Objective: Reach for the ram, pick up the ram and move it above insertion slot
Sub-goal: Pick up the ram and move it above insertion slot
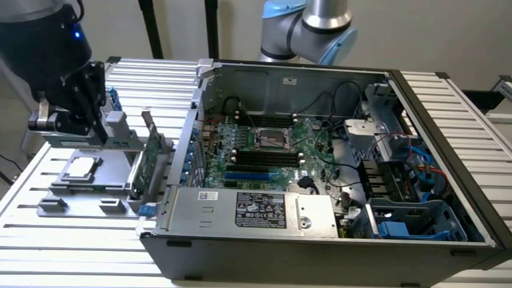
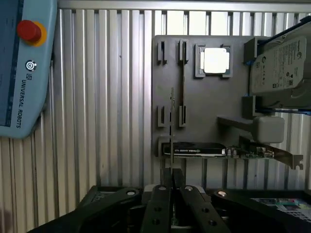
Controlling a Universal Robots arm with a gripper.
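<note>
Claw [image 2: 170, 187] narrow, pinching the ram [image 2: 171, 127] edge-on above the gray tray [image 2: 204, 104] — processor [image 2: 216, 61] seated in its corner pocket; open computer case [image 1: 320, 168] alongside on the bench [image 1: 72, 240].

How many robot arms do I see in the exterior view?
1: its dark gripper at the exterior view's upper left, above the grey holder tray, and its blue-and-silver joints behind the open computer case.
</note>
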